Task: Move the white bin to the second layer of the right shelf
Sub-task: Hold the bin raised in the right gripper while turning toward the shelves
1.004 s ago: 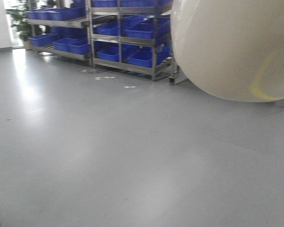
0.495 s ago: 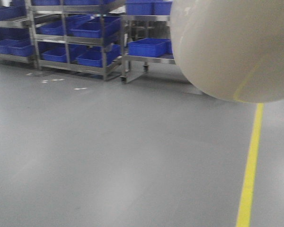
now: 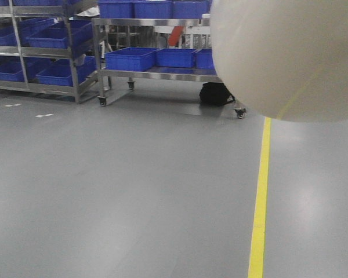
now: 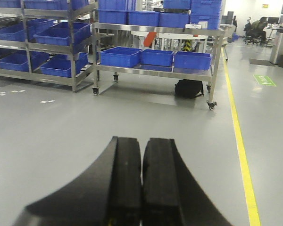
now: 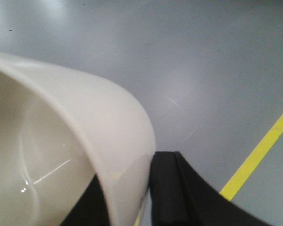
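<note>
The white bin [image 3: 284, 58] fills the upper right of the front view, its rounded cream base toward the camera, held off the floor. In the right wrist view its rim and glossy inside [image 5: 99, 117] take up the left half. My right gripper [image 5: 132, 188] is shut on the bin's wall, one black finger [image 5: 172, 188] outside and the other inside. My left gripper [image 4: 142, 141] is shut with nothing in it, its pads pressed together above the grey floor. The right shelf second layer is in view.
Steel racks [image 3: 46, 40] loaded with blue bins stand at the far left. A wheeled steel cart [image 4: 153, 70] carrying blue bins is straight ahead, a black bag [image 4: 188, 88] under it. A yellow floor line [image 3: 260, 197] runs forward on the right. Office chairs [image 4: 254, 30] sit far right.
The view has swung right: the racks slid left, and the wheeled cart and yellow line came into view. The white bin keeps its place in the frame.
</note>
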`<state>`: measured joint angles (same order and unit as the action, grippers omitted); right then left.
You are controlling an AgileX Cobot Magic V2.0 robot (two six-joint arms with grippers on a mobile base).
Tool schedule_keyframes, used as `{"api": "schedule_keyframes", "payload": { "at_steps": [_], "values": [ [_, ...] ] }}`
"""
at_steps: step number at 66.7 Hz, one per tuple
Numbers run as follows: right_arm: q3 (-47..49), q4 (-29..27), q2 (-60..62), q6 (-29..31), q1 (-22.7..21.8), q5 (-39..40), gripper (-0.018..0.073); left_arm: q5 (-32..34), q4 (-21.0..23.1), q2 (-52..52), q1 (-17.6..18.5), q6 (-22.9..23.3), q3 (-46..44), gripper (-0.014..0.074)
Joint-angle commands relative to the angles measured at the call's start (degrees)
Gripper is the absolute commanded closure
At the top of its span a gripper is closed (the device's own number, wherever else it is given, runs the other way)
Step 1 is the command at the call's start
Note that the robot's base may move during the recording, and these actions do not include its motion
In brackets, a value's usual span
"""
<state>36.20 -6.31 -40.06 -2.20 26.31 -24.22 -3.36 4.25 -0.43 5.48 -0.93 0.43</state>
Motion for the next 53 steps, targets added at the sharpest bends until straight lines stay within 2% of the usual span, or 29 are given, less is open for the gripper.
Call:
{"api": "schedule_keyframes", "payload": {
  "at_steps": [1,53],
  "values": [
    [1.8,0.0,0.4,0.1,-0.3,5.5,0.0504,4.9,0.5,-0.2,0.3,0.6,2.1,0.0512],
    [1.8,0.0,0.4,0.1,-0.3,5.5,0.0504,4.9,0.5,-0.2,0.3,0.6,2.1,0.0512]
  ]
}}
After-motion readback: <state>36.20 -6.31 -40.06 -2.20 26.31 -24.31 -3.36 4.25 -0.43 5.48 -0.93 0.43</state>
